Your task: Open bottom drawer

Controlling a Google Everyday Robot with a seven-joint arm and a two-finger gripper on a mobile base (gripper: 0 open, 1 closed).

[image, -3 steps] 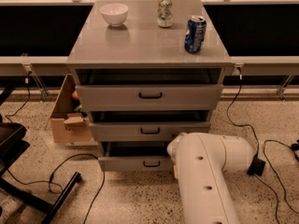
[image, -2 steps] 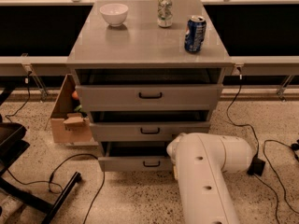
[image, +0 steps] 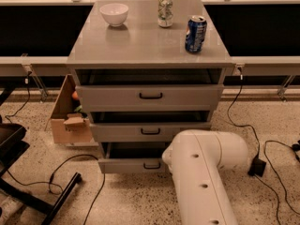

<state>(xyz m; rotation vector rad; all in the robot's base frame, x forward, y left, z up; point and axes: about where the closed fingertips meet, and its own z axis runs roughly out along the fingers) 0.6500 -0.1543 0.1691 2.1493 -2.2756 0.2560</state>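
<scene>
The grey cabinet (image: 150, 46) has three drawers. The bottom drawer (image: 126, 164) is the shallowest, low near the floor, with a small black bar handle (image: 151, 165). It stands pulled out a little, with a dark gap above its front. My white arm (image: 201, 172) rises from the lower right and covers the drawer's right end. The gripper itself is hidden behind the arm, near the drawer's right part.
The top drawer (image: 150, 96) and middle drawer (image: 150, 131) also stand slightly out. A white bowl (image: 114, 14), a silver can (image: 165, 11) and a blue can (image: 195, 33) stand on the cabinet top. A cardboard box (image: 70, 116) sits at the left. Cables (image: 70, 172) lie on the floor.
</scene>
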